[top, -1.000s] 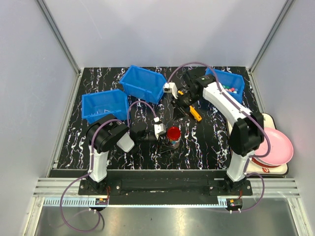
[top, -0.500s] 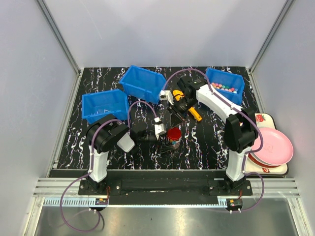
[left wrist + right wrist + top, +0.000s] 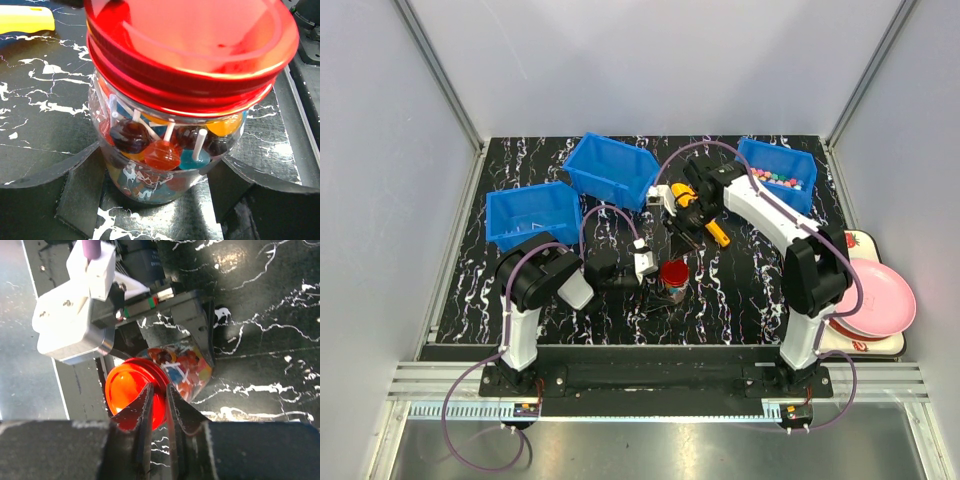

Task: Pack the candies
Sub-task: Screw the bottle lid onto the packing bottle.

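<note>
Left gripper [image 3: 160, 175]: my fingers [image 3: 75, 187] sit on either side of a clear jar [image 3: 150, 127], spread wide and pressed against its lower walls, so I am clamped on the jar. The jar is near the table's middle, on or just over the black marbled table [image 3: 740, 290]; I can't tell which. It wears a red lid [image 3: 190, 45] and is packed with lollipops [image 3: 162, 154] on white sticks, red, orange, blue and dark.

Right gripper [image 3: 159, 390]: my fingers are nearly together with only a thin slit between them, and nothing shows in it. In my wrist view the tips overlap the near rim of the red lid. I can't tell whether they touch it. From the top view this gripper hangs just beyond the jar, pointing down toward it.

A yellow scoop [image 3: 718, 232] lies on the table just beside the right gripper, apart from the jar.

The candies [image 3: 782, 181], small mixed-colour pieces, are in the far right blue bin [image 3: 768, 158], well apart from the jar. Two other blue bins stand at far centre [image 3: 610, 168] and far left [image 3: 532, 214]; their contents are not readable. A pink plate [image 3: 882, 297] sits off the table's right edge.
</note>
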Available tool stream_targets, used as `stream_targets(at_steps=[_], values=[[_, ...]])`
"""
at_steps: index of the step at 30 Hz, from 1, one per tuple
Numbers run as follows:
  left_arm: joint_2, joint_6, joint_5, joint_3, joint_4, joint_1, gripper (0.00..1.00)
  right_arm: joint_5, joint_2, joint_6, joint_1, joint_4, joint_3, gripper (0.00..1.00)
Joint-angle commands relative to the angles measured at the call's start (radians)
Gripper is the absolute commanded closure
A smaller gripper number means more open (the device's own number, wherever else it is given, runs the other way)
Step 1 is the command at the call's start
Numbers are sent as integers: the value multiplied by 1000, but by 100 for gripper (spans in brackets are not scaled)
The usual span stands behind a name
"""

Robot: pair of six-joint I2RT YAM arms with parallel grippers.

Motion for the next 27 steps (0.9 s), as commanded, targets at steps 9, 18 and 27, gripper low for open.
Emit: stream_targets(at_steps=[9, 18, 27], values=[[-31, 2, -21, 29, 172, 12, 100, 78, -124, -8, -19, -56, -91, 80], [-32, 0, -20, 29, 172, 12, 100, 98, -226, -14, -21, -99, -129, 80], [-31, -1, -17, 31, 170, 12, 100, 47, -156, 34, -15, -40, -5, 80]])
